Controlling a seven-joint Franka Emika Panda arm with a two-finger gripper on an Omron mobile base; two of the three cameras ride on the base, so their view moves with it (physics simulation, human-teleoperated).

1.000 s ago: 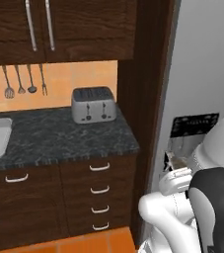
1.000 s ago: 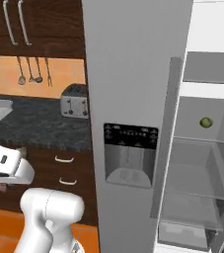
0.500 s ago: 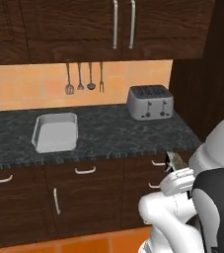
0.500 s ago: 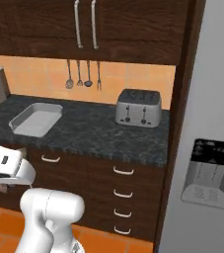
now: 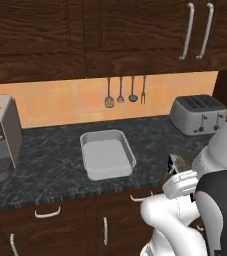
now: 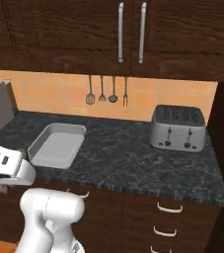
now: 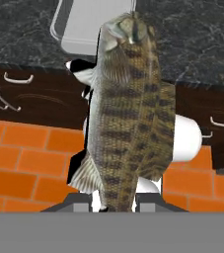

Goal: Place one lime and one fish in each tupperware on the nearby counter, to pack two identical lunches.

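The fish (image 7: 128, 113) stands on end in the hand view, its tail pinched between the gripper's (image 7: 117, 201) two fingers, its head reaching up toward the tupperware (image 7: 91, 24). In the left base view the fish (image 5: 176, 163) hangs in front of the counter (image 5: 50, 165), to the right of the tupperware (image 5: 106, 155). A toaster (image 5: 198, 114) sits farther right, a coffee machine (image 5: 0, 136) well left. Utensils (image 5: 125, 92) hang behind.

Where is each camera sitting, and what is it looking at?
Left base view: behind the arm's left, facing the counter, tupperware and toaster; arm lower right.
Right base view: behind its right, same counter, tupperware and toaster; arm lower left.
Hand view: on the hand, looking along the fingers shut on the fish, tupperware beyond.
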